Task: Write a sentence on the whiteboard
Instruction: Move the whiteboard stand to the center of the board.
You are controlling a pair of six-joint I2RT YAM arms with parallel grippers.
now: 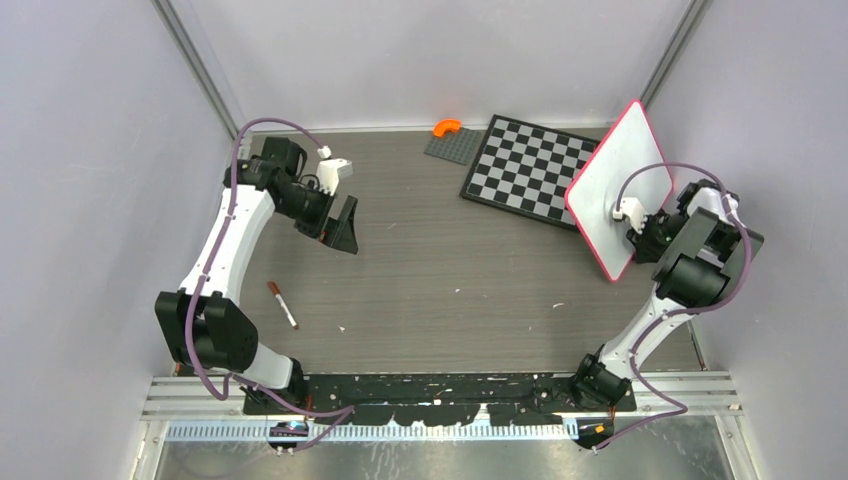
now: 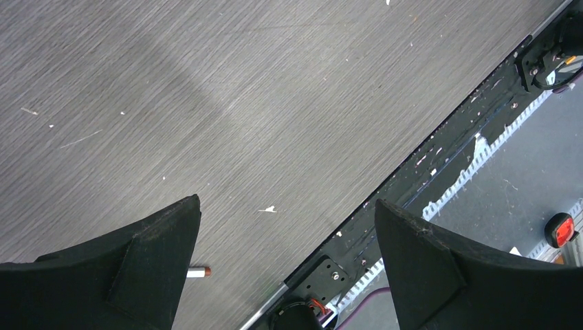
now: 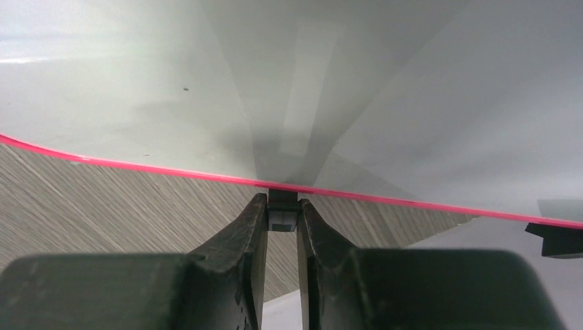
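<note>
The whiteboard [image 1: 620, 185] is lifted off the table at the right and stands tilted on edge, its pink frame showing. My right gripper [image 1: 638, 240] holds it by its edge. In the right wrist view that gripper [image 3: 282, 210] is shut on a small black clip foot [image 3: 282, 198] at the edge of the whiteboard [image 3: 206, 82]. The sentence is out of view: the white face I see is blank. A marker [image 1: 282, 304] with a red-brown cap lies on the table at the left. My left gripper [image 1: 340, 232] hangs open above the table, and only the marker's end [image 2: 199, 272] shows beside its left finger.
A black-and-white chessboard [image 1: 530, 165] lies at the back, just left of the raised board. Beside it sits a grey baseplate [image 1: 455, 147] with an orange piece [image 1: 447, 128]. The black mounting rail [image 2: 440, 158] runs along the table's near edge.
</note>
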